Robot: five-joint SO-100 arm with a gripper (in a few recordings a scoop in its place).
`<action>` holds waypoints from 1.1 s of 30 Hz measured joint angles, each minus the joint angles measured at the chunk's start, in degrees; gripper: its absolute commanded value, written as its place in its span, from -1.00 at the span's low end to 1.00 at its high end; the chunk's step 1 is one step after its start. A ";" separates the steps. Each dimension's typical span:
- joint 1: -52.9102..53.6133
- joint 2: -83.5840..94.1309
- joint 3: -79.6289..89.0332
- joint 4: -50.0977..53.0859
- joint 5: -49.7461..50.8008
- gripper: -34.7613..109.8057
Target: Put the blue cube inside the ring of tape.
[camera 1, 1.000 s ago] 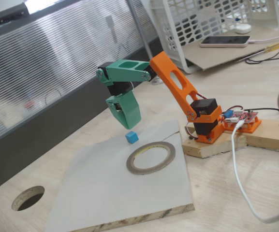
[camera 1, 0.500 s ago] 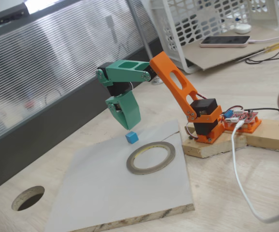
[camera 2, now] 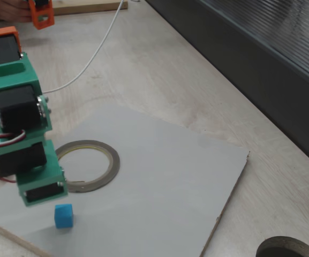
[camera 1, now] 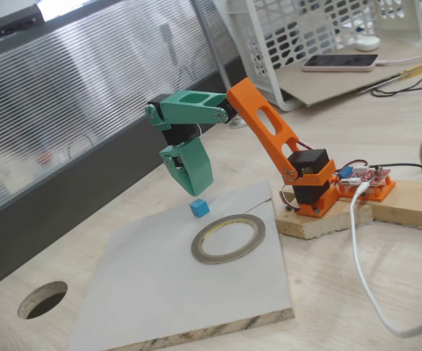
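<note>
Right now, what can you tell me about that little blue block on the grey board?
The blue cube is a tiny, bright blue block with plain, smooth sides, solid-looking and much smaller than the gripper hanging just above it. It sits flat on the grey board, near the board's far edge in a fixed view. Nothing grips it; the green jaws hover over it without touching. It lies outside the ring of tape, a short way from the ring's rim, apart from it in both fixed views.
</note>
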 measured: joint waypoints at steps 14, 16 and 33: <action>-2.72 0.00 0.00 0.00 0.00 -0.49; -2.72 0.00 0.00 0.00 0.00 -0.45; -2.72 0.00 0.00 0.18 0.00 0.55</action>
